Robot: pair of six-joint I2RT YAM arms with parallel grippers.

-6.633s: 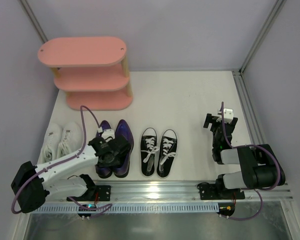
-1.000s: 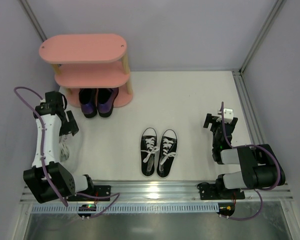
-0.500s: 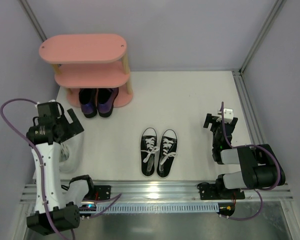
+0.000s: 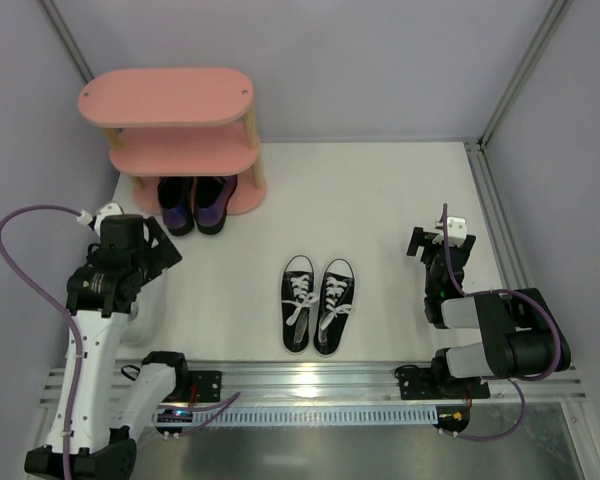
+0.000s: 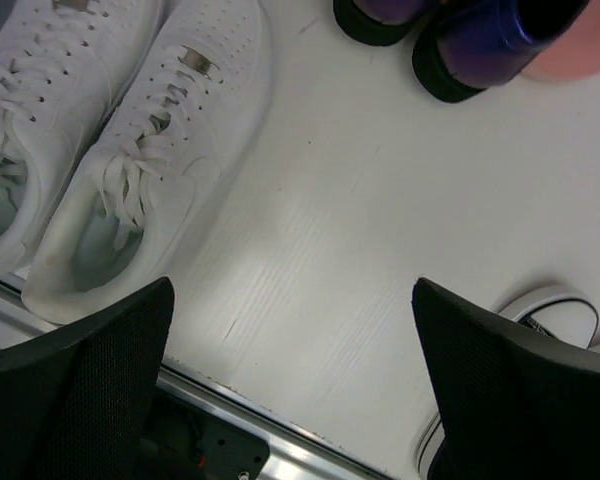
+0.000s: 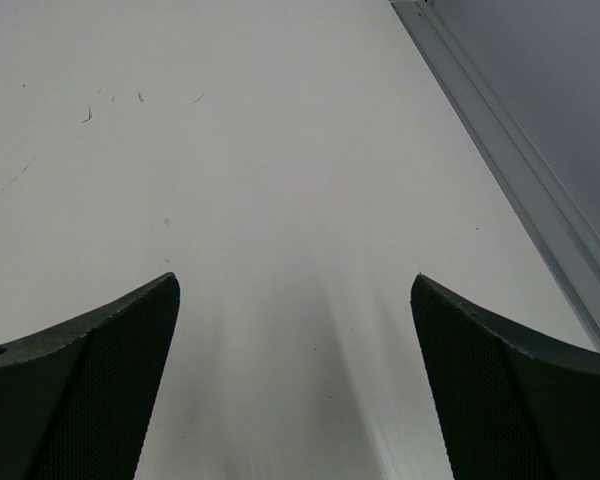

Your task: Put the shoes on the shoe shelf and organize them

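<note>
The pink three-tier shoe shelf (image 4: 170, 105) stands at the far left. Both dark purple shoes (image 4: 195, 205) (image 5: 480, 40) sit on its bottom board, heels sticking out. The black canvas sneakers (image 4: 317, 300) lie side by side in the middle of the floor. The white sneakers (image 5: 130, 160) lie at the near left, mostly hidden under my left arm in the top view. My left gripper (image 4: 150, 252) (image 5: 292, 290) hangs open above the floor just right of them, holding nothing. My right gripper (image 4: 442, 240) (image 6: 295, 285) rests open and holds nothing at the right.
A metal rail (image 4: 310, 378) runs along the near edge, and it also shows in the left wrist view as the metal rail (image 5: 230, 410). Another frame rail (image 6: 520, 170) borders the right side. Grey walls close in the back and both sides.
My left arm has raised itself and kept its gripper at the near left, above the white sneakers. The shoes and the right arm have not moved.
</note>
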